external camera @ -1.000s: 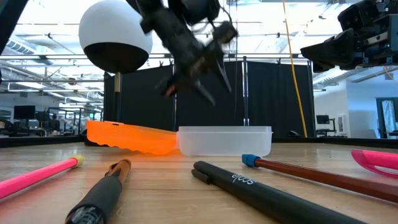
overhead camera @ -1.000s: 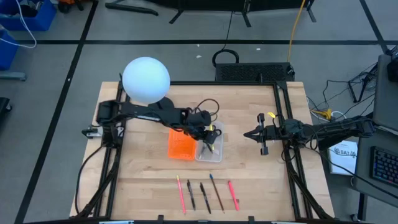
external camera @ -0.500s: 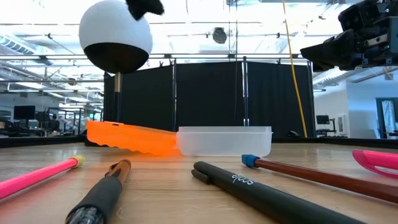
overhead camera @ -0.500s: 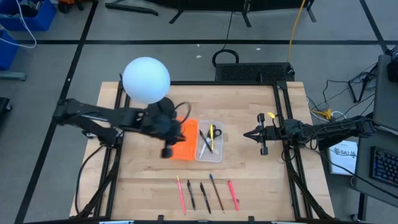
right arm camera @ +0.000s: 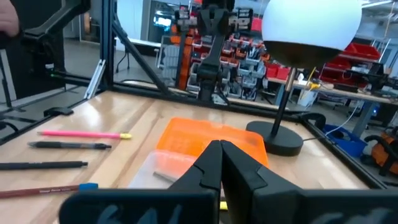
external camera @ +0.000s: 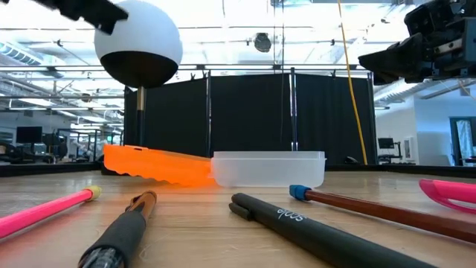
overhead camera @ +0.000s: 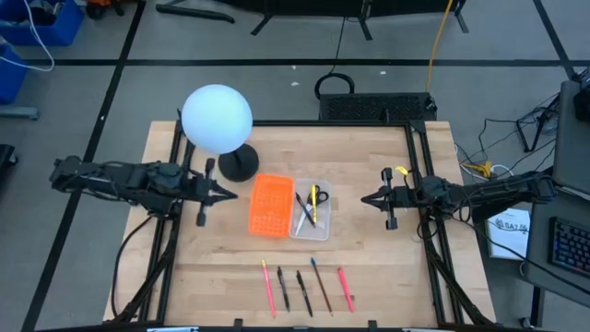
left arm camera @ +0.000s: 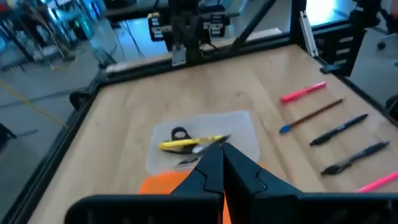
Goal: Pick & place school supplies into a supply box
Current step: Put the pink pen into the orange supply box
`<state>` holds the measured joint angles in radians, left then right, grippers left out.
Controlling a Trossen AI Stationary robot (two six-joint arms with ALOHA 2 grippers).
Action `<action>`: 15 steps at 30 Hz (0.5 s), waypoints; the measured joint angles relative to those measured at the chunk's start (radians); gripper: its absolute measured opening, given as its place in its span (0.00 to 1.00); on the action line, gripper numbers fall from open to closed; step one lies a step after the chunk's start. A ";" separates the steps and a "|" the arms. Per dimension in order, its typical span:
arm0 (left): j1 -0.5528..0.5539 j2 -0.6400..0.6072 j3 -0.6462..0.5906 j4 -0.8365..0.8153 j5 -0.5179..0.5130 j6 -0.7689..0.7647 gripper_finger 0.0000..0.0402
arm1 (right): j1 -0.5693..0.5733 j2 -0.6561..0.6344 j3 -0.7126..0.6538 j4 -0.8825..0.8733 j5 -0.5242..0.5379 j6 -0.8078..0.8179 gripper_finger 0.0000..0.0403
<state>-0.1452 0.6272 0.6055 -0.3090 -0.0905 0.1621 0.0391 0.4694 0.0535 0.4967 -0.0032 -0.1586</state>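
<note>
Currently both sets of jaws were closed on nothing: the left gripper (overhead camera: 227, 195) hung at the surface's left edge, the right gripper (overhead camera: 364, 199) at its right edge. Between them sat the supply box (overhead camera: 312, 211), holding scissors (overhead camera: 315, 197). Five pens and pencils (overhead camera: 306, 287) lay in a row at the near edge, long axes running front to back, roughly equidistant from both arms.

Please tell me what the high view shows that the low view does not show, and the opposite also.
Only the high view shows inside the supply box: the scissors and a yellow pencil lie there. It also shows both tools, the left tool and the right tool, shut at the table's sides. Only the low view shows the walls and ceiling of the room behind the table. Both show the orange perforated piece beside the box, the white globe lamp, and pens lying outside.
</note>
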 joint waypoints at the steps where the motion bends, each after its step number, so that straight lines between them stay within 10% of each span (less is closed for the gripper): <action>1: 0.000 -0.030 -0.032 0.018 0.000 0.014 0.01 | 0.000 0.001 0.000 0.002 0.000 0.010 0.00; 15: 0.047 -0.264 -0.492 0.459 0.143 0.115 0.00 | 0.000 0.010 0.000 0.064 0.019 0.038 0.00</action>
<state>-0.0979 0.3636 0.1137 0.1502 0.0530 0.2775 0.0391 0.4789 0.0534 0.5611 0.0157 -0.1208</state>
